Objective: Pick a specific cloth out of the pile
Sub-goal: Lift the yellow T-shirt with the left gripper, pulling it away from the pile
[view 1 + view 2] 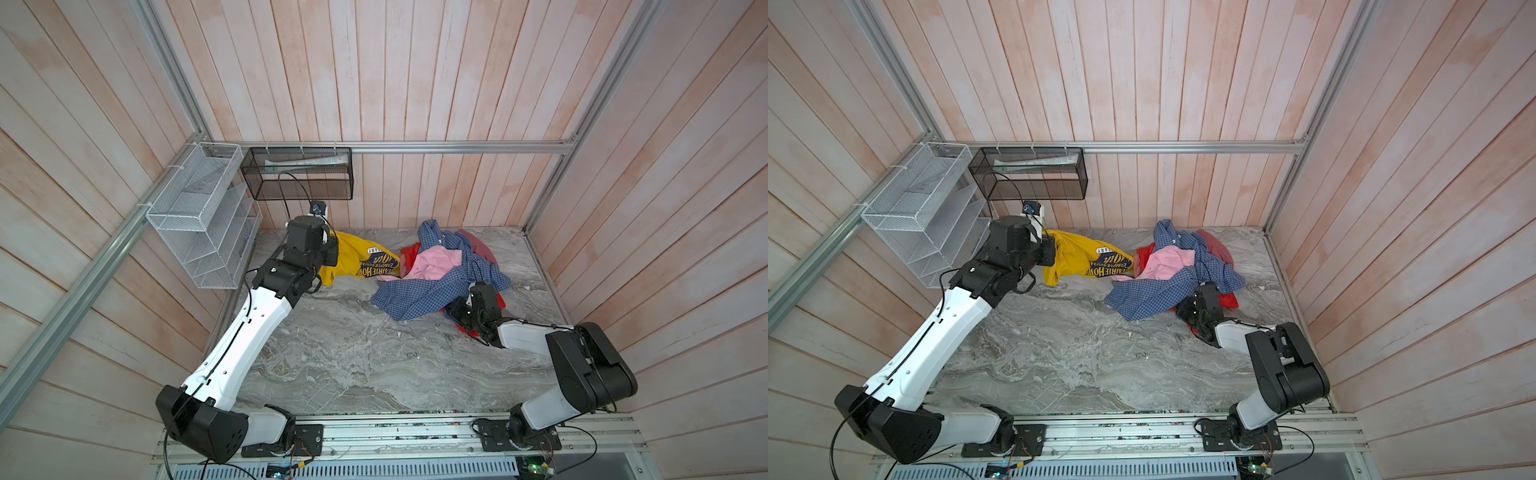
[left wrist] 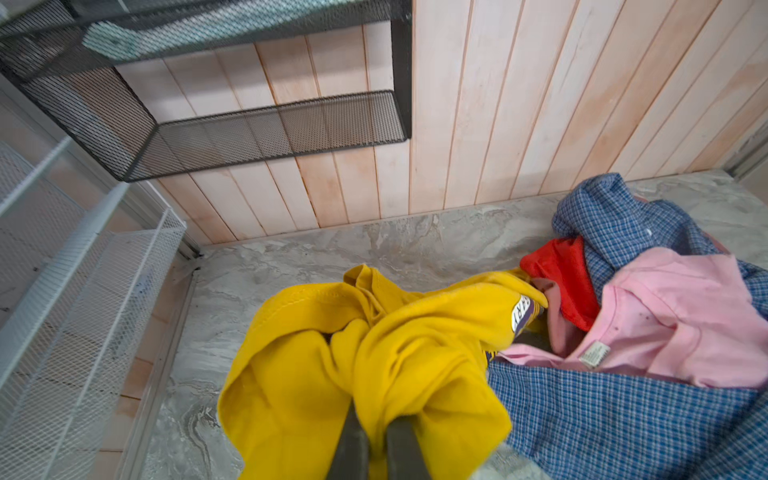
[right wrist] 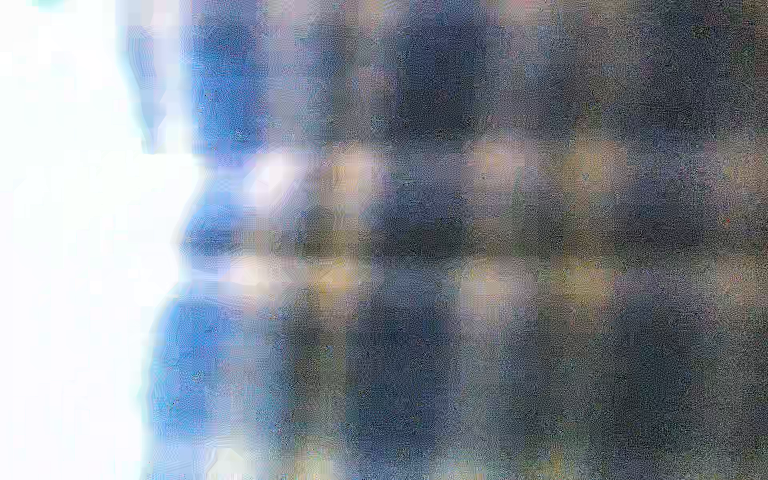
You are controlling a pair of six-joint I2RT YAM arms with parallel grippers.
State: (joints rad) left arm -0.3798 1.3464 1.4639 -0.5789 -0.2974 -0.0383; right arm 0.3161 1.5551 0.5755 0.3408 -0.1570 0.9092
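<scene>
Left gripper (image 2: 377,440): clenched on a bunched fold of the cloth (image 2: 395,353), the mustard-yellow T-shirt, at its left end. Cloth lies at the far left of the table (image 1: 353,353), long axis running left to right from the jaws toward the pile (image 1: 457,266). Its right end, logo uppermost, touches the red piece (image 1: 409,253) and the pink garment (image 1: 436,264).

Judgement: the coming pull should run leftward, along that axis, away from the pile. Left arm is plainly the nearer.

Right gripper (image 1: 478,297) is thrust under the blue checked shirt (image 1: 419,291) at the pile's near right edge, closed (on fabric or not, cannot tell).

Left wrist view alone shows the fingers (image 2: 353,449) pinching yellow. Both top views hide them behind the wrist but show the whole span. Right wrist view gives only blurred checks.
</scene>
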